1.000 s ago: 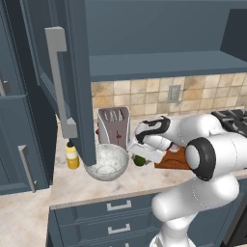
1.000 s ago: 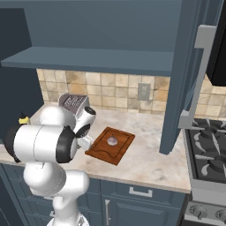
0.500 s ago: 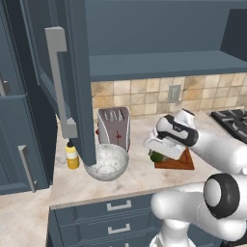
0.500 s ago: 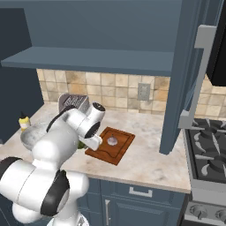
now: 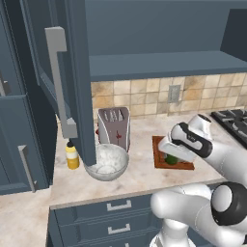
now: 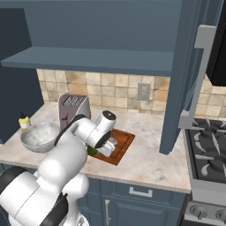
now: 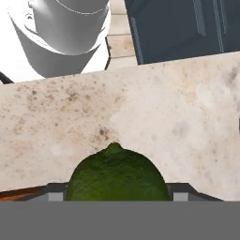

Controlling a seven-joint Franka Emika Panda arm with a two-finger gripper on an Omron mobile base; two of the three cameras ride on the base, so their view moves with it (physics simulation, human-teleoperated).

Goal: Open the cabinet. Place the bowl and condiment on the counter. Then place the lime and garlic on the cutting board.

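far left in the left base view: cabinet [image 5: 67,72] standing open, its door swung out toward the camera with a long grey bar handle. below it, on the beige stone surface [image 5: 140,164], a small yellow bottle [image 5: 72,156] with a dark cap, upright, just beside the door's lower edge. next to it a wide speckled stone bowl [image 5: 107,162], sitting flat on the surface in front of a grey toaster [image 5: 114,127]. both apparently already set down, so probably the fruit-and-bulb half of the job under way.

further right, a reddish-brown cutting board [image 5: 171,153] lying flat. over its front edge, the tool [image 5: 170,155] angled down, with a dark green lime [image 5: 171,159] between its two fingers, low over or resting on the board; contact not clear. from the right base view, a pale garlic bulb [image 6: 112,141] seen on the board [image 6: 121,140] just beyond the tool [image 6: 98,149].

in the hand view, the lime [image 7: 117,177] sitting between both fingertips, which stand fairly wide around its widest part.

handling, as a judgement: light, firm, round and smooth-skinned, so likely to roll once let go. best held across the middle, as here, and set down gently away from the board's edge. garlic likely light too, with a papery, slightly fragile skin.
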